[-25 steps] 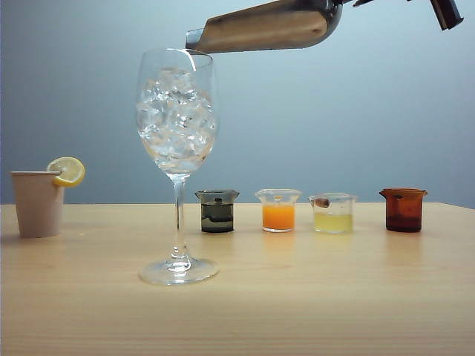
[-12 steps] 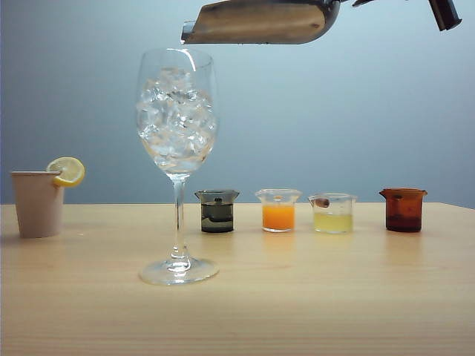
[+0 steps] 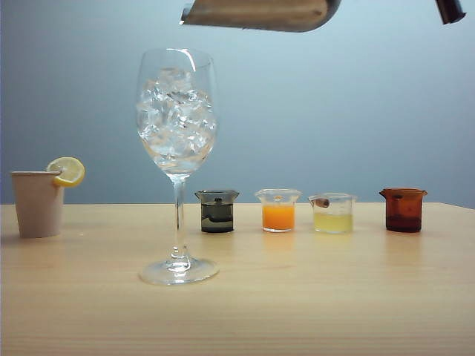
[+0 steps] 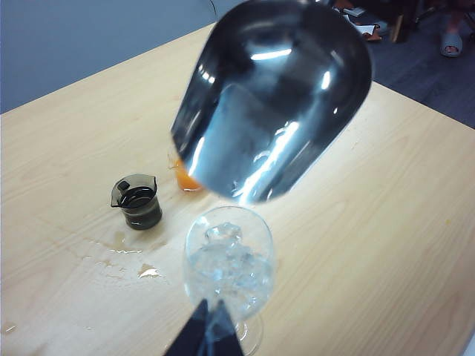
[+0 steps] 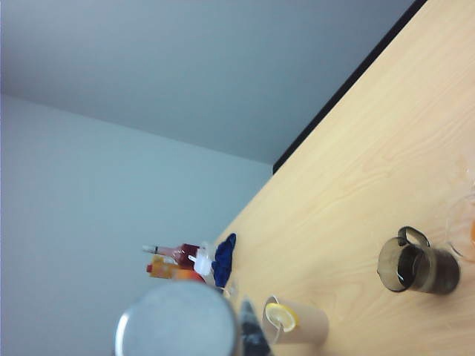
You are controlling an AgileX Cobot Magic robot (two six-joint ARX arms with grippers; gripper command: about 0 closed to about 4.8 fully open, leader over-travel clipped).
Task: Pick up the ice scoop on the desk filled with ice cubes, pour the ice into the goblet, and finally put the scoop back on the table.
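Hovering high above the goblet [image 3: 177, 163], the ice scoop [image 3: 260, 13] looks emptied; ice cubes [image 3: 177, 119] fill the bowl. Right gripper [image 5: 249, 337] apparently clamps the handle; left gripper's [image 4: 210, 337] jaws unclear. Setting down remains.

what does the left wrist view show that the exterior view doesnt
Only the left wrist view shows the spilled wet patches on the table beside the grey beaker, the shiny underside of the ice scoop, and the left gripper shut, high above the table.

Only the exterior view shows the beige cup with its lemon slice, the yellow beaker, the brown beaker and the goblet's stem.

Both show the goblet with the ice cubes, the scoop above it, the grey beaker and the orange beaker.
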